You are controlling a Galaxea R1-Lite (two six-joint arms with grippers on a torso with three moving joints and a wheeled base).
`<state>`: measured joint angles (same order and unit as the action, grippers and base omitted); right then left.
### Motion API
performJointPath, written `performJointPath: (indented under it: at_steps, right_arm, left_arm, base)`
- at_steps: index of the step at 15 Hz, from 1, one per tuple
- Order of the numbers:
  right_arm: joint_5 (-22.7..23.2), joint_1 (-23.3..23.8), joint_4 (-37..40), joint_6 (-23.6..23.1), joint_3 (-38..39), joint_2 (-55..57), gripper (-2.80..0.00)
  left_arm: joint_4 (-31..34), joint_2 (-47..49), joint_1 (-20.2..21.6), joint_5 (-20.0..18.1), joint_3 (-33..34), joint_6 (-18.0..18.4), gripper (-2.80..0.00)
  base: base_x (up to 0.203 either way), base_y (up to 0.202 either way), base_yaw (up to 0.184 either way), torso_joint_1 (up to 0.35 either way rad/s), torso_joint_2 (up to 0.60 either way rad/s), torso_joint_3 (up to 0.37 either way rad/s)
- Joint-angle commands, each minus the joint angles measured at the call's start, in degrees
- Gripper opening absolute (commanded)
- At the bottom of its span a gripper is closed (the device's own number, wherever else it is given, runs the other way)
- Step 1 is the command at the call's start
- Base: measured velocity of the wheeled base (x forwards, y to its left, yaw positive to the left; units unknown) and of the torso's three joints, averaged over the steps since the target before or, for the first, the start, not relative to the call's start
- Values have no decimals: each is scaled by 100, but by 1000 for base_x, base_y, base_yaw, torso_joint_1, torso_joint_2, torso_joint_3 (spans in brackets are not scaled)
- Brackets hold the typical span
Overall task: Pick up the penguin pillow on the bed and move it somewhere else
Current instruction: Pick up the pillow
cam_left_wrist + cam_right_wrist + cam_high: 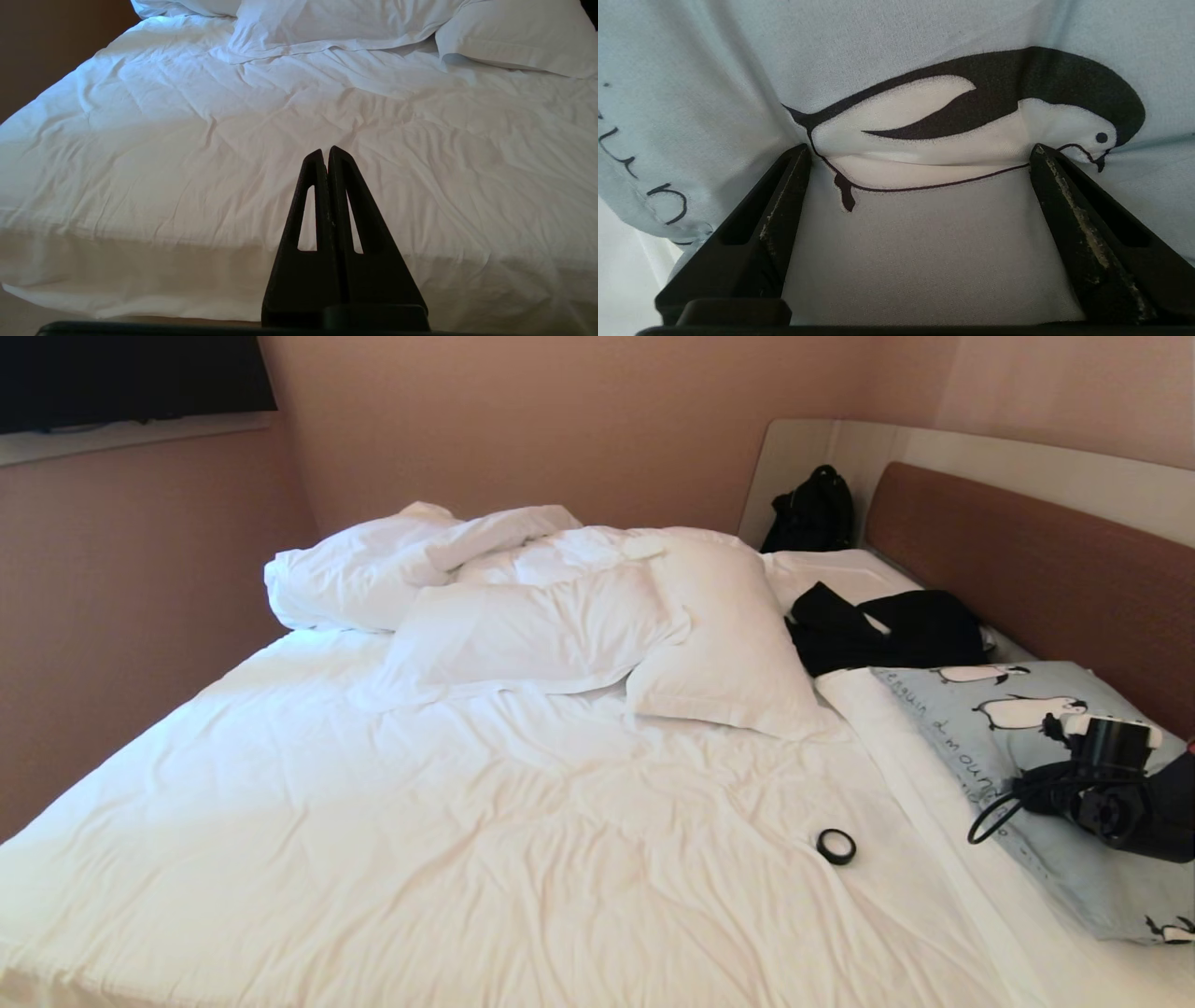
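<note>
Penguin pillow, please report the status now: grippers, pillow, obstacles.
Right gripper open, fingertips pressed into penguin pillow, not closed yet. Left gripper shut, idle over bed. Pillow lies by headboard. Black clothing beside it, not blocking.

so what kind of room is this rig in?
Looks like a bedroom, possibly a hotel room. A large bed with rumpled white sheets fills the view, with a wooden headboard against the wall and white pillows piled near it. A dark screen hangs on the wall.
</note>
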<state>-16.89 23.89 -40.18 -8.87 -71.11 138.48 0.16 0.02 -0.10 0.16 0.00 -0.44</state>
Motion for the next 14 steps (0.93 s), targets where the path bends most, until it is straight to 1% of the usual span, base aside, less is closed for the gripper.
performJointPath:
  at_steps: [1, 8, 9, 14]
  right_arm:
    - [-8, 19, 1, 0, -8, 136, 0]
    - [1, 19, -7, 8, 18, 118, 0]
    - [1, 19, -7, 8, 18, 127, -280]
    - [-8, 10, 1, 17, 0, 132, -280]
  left_arm:
    - [2, -2, 1, 2, 9, 0, -280]
    - [2, -2, 1, 2, 9, -9, -280]
    - [2, -2, 1, 2, 9, -9, -280]
    - [2, -2, 9, 2, 9, -9, -280]
  base:
    - [0, 0, 0, 0, 0, 0]
    - [0, 0, 0, 0, 0, 0]
    - [0, 0, 0, 0, 0, 0]
    - [0, 0, 0, 0, 0, 0]
